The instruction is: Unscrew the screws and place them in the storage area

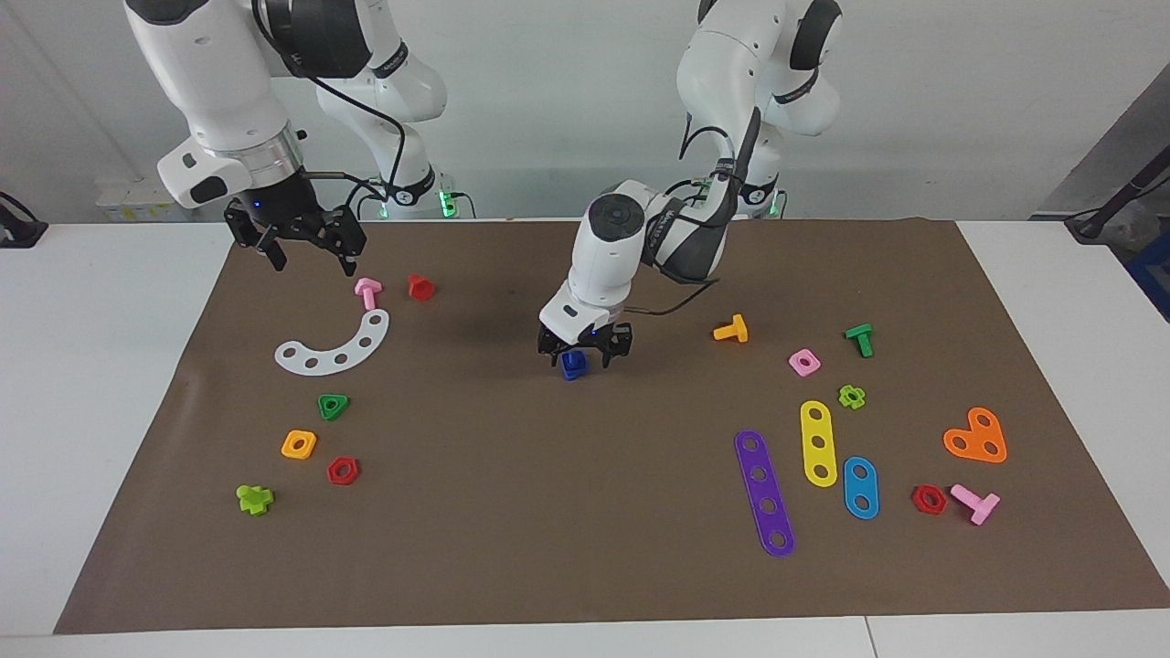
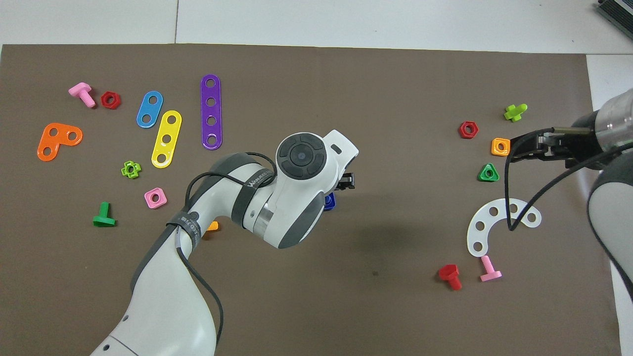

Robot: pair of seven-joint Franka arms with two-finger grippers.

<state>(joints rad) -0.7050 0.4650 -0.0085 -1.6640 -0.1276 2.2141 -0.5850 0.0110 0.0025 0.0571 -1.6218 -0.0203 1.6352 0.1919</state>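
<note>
blue plastic, small and hard: the screw (image 1: 573, 365), threaded into its square nut, sits mid-worktop directly beneath the left tool (image 1: 579, 355), whose fingers straddle it, apart, with no grip visible yet. the pair looks light, rigid and smooth, likely to skid or twist on the brown mat (image 1: 585, 548) if pinched off-centre. best hold appears to be the nut's flat sides, squarely, leaving the screw's head free for turning. the right tool (image 1: 304, 249) waits in the air, fingers apart, over the mat's edge, above a group of nuts.
</note>
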